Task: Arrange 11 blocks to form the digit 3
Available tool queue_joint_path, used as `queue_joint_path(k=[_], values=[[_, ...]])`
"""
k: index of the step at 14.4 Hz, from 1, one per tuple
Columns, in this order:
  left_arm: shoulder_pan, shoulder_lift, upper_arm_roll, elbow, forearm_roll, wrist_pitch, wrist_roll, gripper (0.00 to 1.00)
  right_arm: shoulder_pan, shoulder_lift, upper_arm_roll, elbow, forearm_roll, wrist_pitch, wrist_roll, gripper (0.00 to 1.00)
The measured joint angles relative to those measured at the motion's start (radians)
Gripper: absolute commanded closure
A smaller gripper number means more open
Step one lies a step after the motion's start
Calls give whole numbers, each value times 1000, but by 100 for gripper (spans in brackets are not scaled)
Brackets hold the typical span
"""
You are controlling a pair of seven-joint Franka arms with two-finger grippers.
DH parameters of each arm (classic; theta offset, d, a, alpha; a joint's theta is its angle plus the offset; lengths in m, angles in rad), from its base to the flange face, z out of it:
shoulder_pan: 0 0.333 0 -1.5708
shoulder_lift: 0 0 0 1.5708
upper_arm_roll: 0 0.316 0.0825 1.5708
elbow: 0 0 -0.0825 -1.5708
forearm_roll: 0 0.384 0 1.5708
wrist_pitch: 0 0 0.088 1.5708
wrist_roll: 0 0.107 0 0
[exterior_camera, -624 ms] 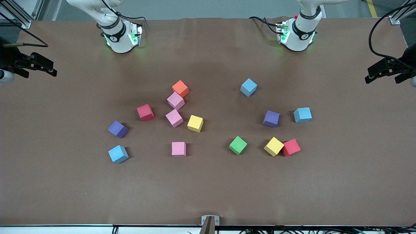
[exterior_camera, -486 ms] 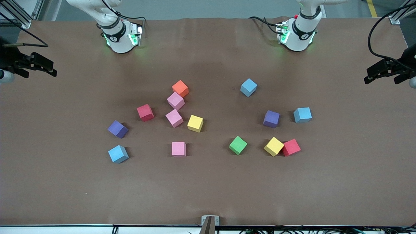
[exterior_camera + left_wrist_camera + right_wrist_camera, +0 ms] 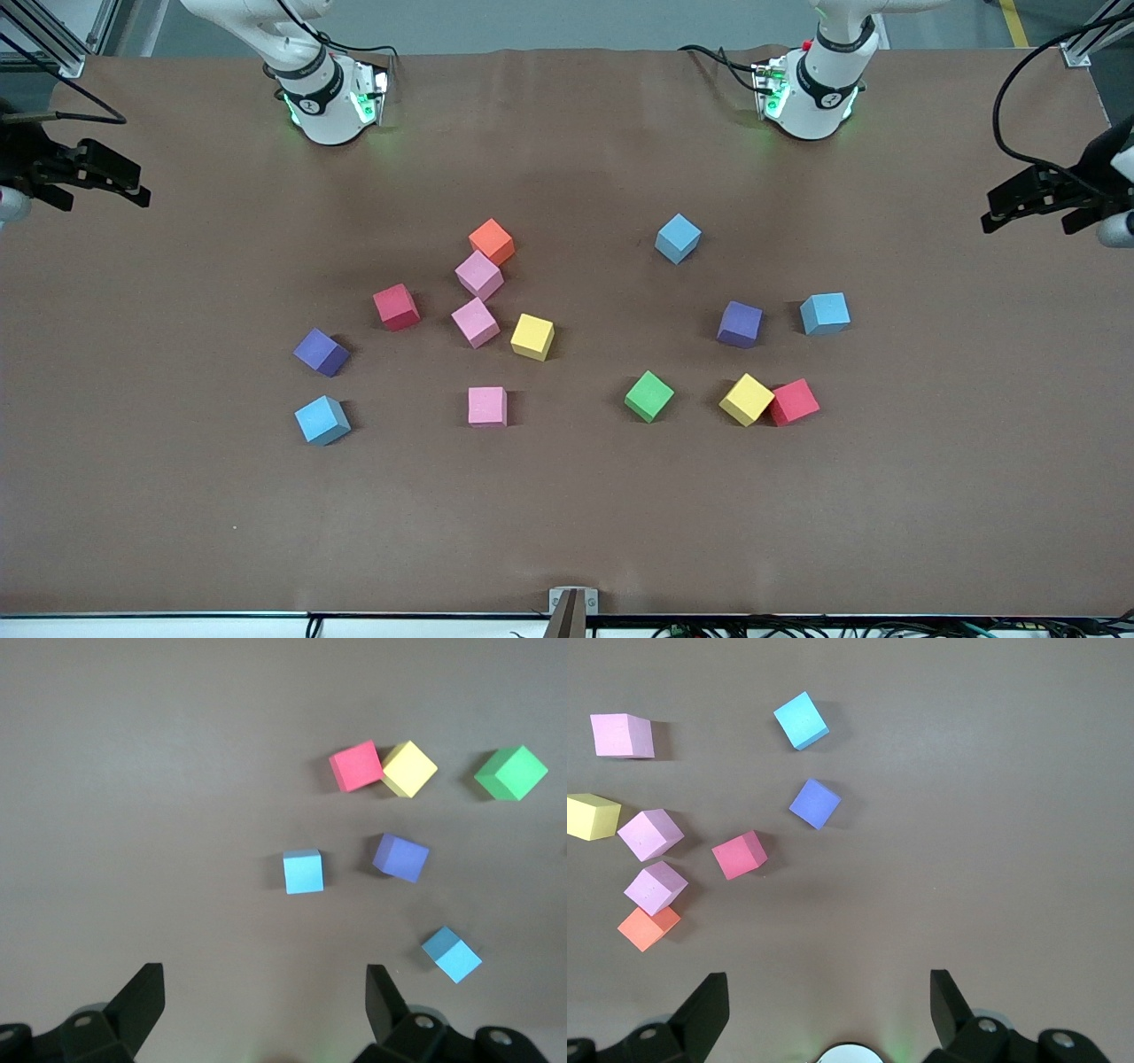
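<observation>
No block has been put in place yet; the number 3 is not started. The right gripper (image 3: 84,173) hangs wide and empty over its table end. The blocks (image 3: 479,275), soft square foam, lie scattered mid-table. The left gripper (image 3: 1032,199) hangs wide too. Next, one must grab a block.

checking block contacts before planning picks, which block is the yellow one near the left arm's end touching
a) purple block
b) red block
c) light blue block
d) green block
b: the yellow block sits corner against the red block, with no gap between them in the front view or the left wrist view, while the green block and purple block stand clearly apart.
</observation>
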Motion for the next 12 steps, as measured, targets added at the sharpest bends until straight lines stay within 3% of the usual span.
queue_joint_path(k=[7,12], values=[[-8,10,-218,-161,-2,4,-208,0,0,-1,0,1,-3,27,-3,0],[-10,16,-383,-382,-2,235,-486,0,0,-1,0,2,-12,27,-4,0]])
